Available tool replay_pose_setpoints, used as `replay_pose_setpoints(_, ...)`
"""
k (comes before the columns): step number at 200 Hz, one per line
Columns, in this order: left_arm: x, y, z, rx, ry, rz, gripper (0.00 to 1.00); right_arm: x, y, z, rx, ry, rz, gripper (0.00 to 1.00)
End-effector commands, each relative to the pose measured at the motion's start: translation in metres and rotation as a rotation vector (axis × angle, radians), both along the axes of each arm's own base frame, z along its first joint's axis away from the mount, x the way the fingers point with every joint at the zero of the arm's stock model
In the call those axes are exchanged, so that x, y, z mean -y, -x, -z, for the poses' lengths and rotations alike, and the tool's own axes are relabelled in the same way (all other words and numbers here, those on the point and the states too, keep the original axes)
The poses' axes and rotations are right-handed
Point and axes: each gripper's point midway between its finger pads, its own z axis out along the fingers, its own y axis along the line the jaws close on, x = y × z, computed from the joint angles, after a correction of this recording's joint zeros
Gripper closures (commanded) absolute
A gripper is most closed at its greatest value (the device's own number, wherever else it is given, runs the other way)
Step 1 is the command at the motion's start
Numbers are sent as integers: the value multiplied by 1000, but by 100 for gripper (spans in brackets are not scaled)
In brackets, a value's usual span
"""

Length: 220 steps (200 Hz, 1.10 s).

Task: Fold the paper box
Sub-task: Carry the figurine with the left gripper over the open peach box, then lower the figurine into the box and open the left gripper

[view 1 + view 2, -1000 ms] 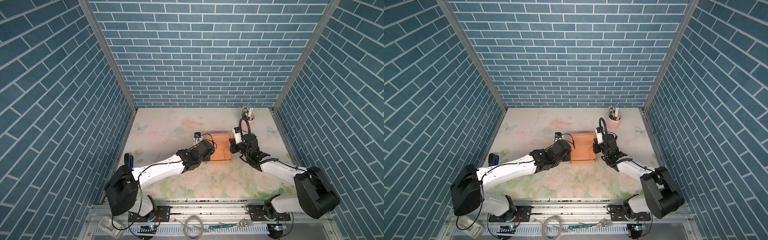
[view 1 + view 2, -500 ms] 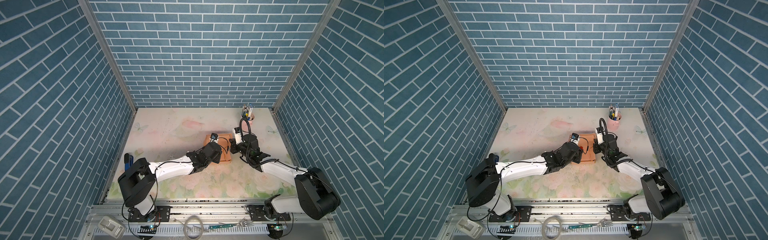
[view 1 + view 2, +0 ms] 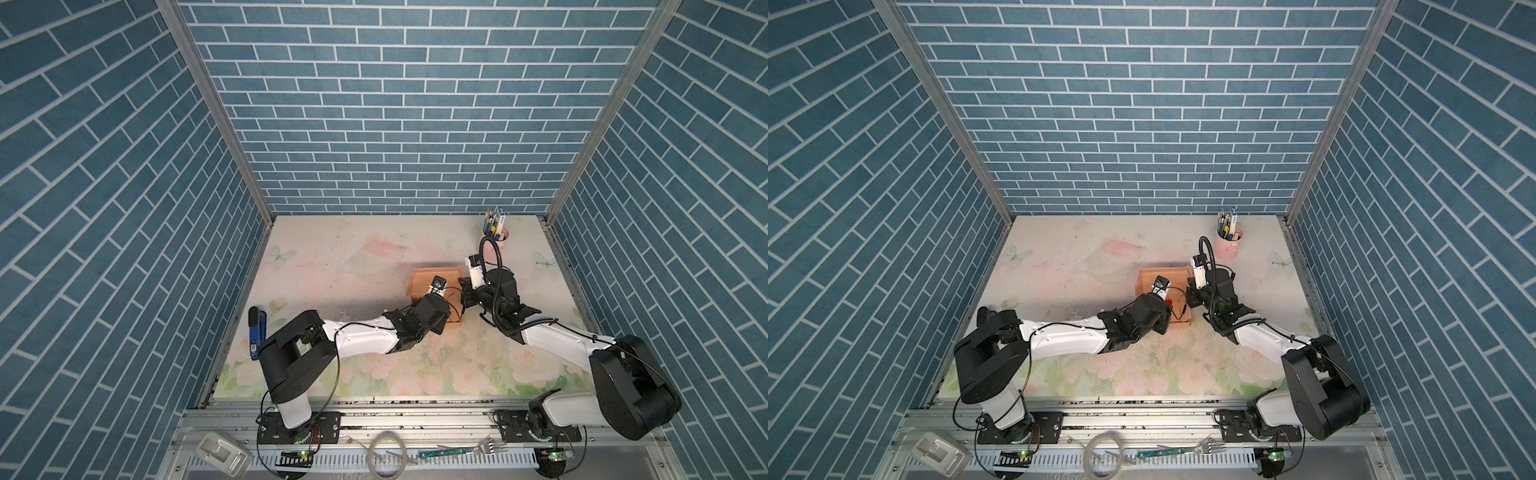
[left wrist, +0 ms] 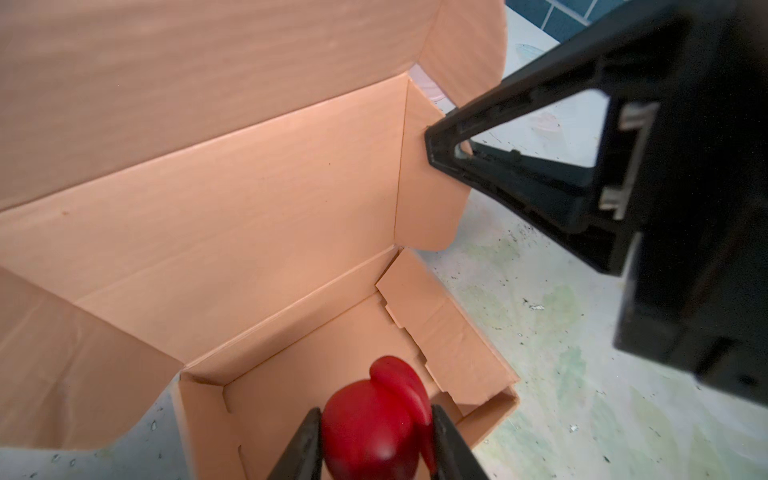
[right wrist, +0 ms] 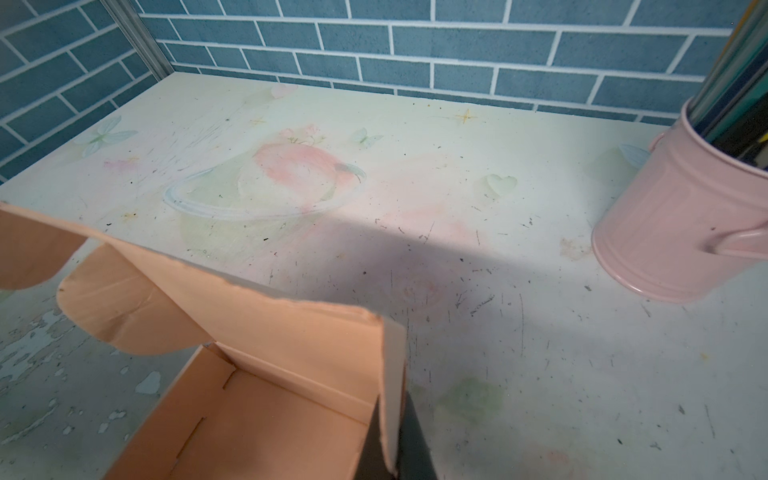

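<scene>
The peach-orange paper box (image 3: 428, 277) (image 3: 1152, 277) stands open mid-table, its walls up and its lid panel (image 4: 208, 75) raised at the back. My left gripper (image 4: 375, 411) hovers over the box's open tray (image 4: 291, 399), shut on a red rounded object (image 4: 386, 386) (image 3: 1169, 302). My right gripper (image 5: 392, 415) (image 3: 463, 291) is shut on the upright flap (image 5: 392, 365) at the box's right corner. In the left wrist view its fingertips (image 4: 434, 149) pinch that flap.
A pink cup of pens (image 3: 496, 239) (image 3: 1228, 245) (image 5: 673, 232) stands at the back right, behind my right arm. A blue stapler (image 3: 257, 332) lies by the left wall. Blue brick walls close in three sides.
My left arm has swung right from the box's left edge to above its tray. The right gripper has stayed on the flap.
</scene>
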Motion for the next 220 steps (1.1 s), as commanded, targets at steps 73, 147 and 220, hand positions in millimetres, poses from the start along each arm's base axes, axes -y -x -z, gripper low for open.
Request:
replay_pose_setpoints(73, -13, -8, 4, 76, 21, -74, 32, 0, 5, 5, -5, -5, -2, 100)
replay_pose_setpoints(147, -48, 18, -52, 115, 90, -39, 28, -1, 4, 6, -12, -8, -1, 100)
replay_pose_setpoints(220, -99, 4, -46, 39, 69, -123, 38, -4, 4, 1, -26, -25, -9, 100)
